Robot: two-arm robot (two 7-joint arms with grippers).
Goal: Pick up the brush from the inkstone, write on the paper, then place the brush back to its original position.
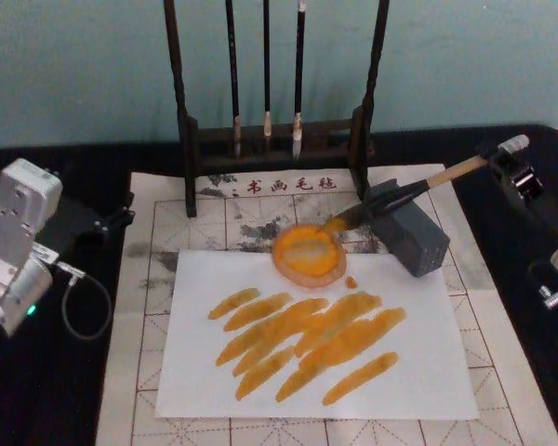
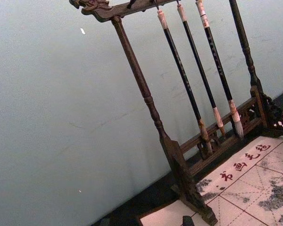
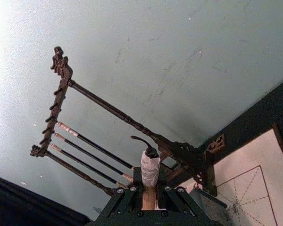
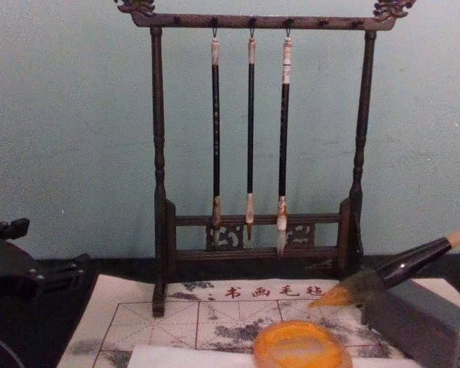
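On the black table (image 1: 37,400) lies a gridded mat (image 1: 139,307), with a brush rack (image 4: 159,153) at its far edge. The paper (image 1: 195,372) lies near, already streaked with orange strokes. The grey block (image 1: 418,243) stands right of the orange dish (image 1: 309,253). The brush (image 1: 456,173) slants across the block, tuft towards the dish's far rim.

The brush has only just been gripped, so the step is likely picking it up to write. Let its weight settle in the grip before lifting, then raise it gently off the block so it neither rolls nor drips on the paper.

The right end effector (image 1: 500,165), far right, is clenched on the handle's top, fingers (image 3: 129,197) flanking it. The left end effector (image 1: 121,218) is parked at the left; it is released.
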